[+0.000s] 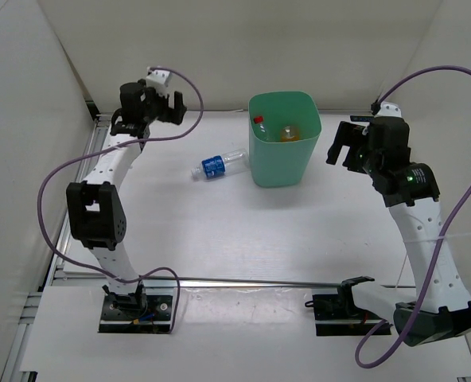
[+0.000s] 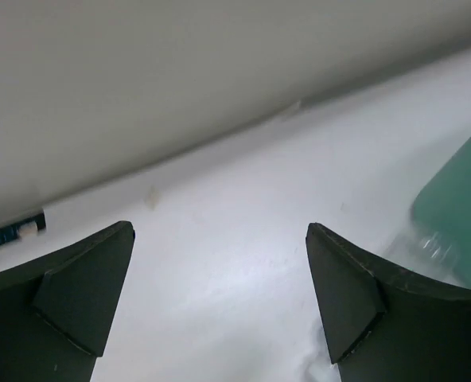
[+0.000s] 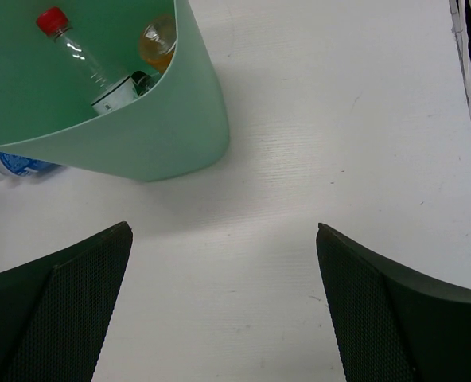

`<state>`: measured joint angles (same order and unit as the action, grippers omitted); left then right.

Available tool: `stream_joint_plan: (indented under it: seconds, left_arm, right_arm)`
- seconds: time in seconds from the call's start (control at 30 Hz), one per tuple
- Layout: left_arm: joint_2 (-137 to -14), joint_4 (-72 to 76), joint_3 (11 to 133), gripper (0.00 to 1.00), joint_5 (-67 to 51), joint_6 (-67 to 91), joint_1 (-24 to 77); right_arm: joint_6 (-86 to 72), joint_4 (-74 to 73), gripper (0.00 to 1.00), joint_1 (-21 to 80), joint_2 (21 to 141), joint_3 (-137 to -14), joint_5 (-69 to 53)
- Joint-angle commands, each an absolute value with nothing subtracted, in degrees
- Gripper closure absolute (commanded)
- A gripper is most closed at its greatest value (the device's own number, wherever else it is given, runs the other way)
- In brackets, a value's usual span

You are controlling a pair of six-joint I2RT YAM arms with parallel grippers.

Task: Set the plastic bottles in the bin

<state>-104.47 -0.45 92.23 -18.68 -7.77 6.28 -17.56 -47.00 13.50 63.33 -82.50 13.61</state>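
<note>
The green bin [image 1: 280, 165] stands upright on the white table [image 1: 219, 231], in the upper middle of the overhead view. Inside it, a clear bottle with a red cap [image 1: 259, 122] leans at the left side, and an orange bottle [image 1: 289, 132] sits toward the middle. The right wrist view, looking into the bin [image 3: 140, 135] from above, shows the same red-capped bottle [image 3: 80, 60] and orange bottle [image 3: 157, 44]. A small dark part is visible between them, too little to identify. One bottle with a blue label [image 1: 217, 165] lies on its side on the table just left of the bin, close to its wall. A sliver of it [image 3: 21, 165] shows past the bin at the left edge of the right wrist view. The left gripper [image 1: 174, 107] hangs in the upper left of the overhead view, above the table's far edge and well apart from that bottle. Its fingers are spread with nothing between them [image 2: 219, 229], and the bin's wall [image 2: 462, 215] is blurred at the right edge of its view. The right gripper [image 1: 340, 147] hovers just right of the bin, its fingers also spread wide over bare table [image 3: 224, 229].
</note>
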Motion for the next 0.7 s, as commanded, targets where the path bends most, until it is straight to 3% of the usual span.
stream_joint_plan:
  seconds: [0.0,0.17,0.67]
  left_arm:
    - [-104.75,-2.9,87.19,0.0,-24.51,-14.94,7.92]
    - [-108.36,-3.43,85.43,0.05,-29.43,-17.84,7.91]
    - [-119.44,-4.57,88.07,0.02,-37.26,-10.2,10.98]
  right_arm:
    - [-16.79,-45.79,0.0,13.18,62.4,-82.71,14.68]
    - [-16.27,-45.79,0.0,13.18,62.4,-82.71,14.16]
    - [-14.5,-46.85,0.0,13.18,62.93,-82.71,15.29]
